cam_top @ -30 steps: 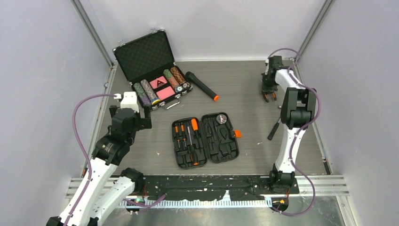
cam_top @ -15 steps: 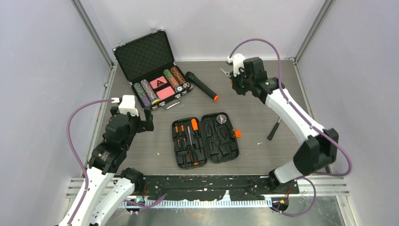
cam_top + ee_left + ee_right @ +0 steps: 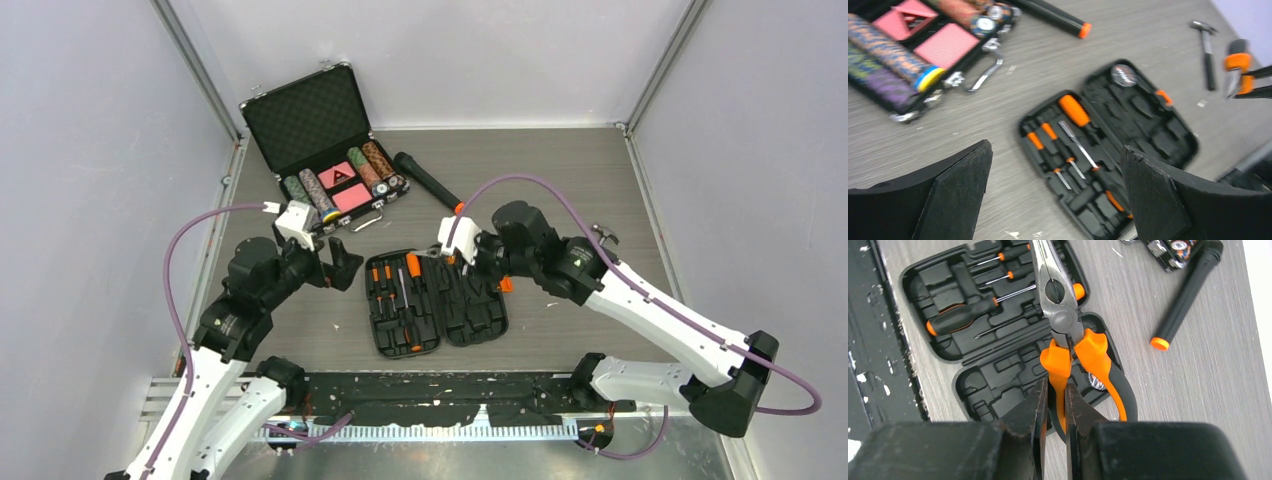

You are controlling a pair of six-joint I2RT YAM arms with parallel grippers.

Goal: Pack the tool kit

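Note:
The tool kit (image 3: 470,310) lies open and flat in the middle of the table, a black moulded case (image 3: 998,375). Orange-and-black screwdrivers (image 3: 1073,130) fill its left half. My right gripper (image 3: 1054,405) hangs over the case, shut on one orange handle of the pliers (image 3: 1063,305), whose steel nose points across the screwdriver half. The pliers' other handle hangs free to the right. My left gripper (image 3: 1054,148) is open and holds nothing, left of the case and above the table (image 3: 340,262).
An open poker chip case (image 3: 320,150) stands at the back left. A black microphone with an orange tip (image 3: 428,182) lies beside it. A small hammer (image 3: 1204,45) rests on the table right of the kit. Side walls close in the table.
My right arm has swung from the back right corner to above the open case, carrying the pliers. My left gripper has moved right, toward the case, still open.

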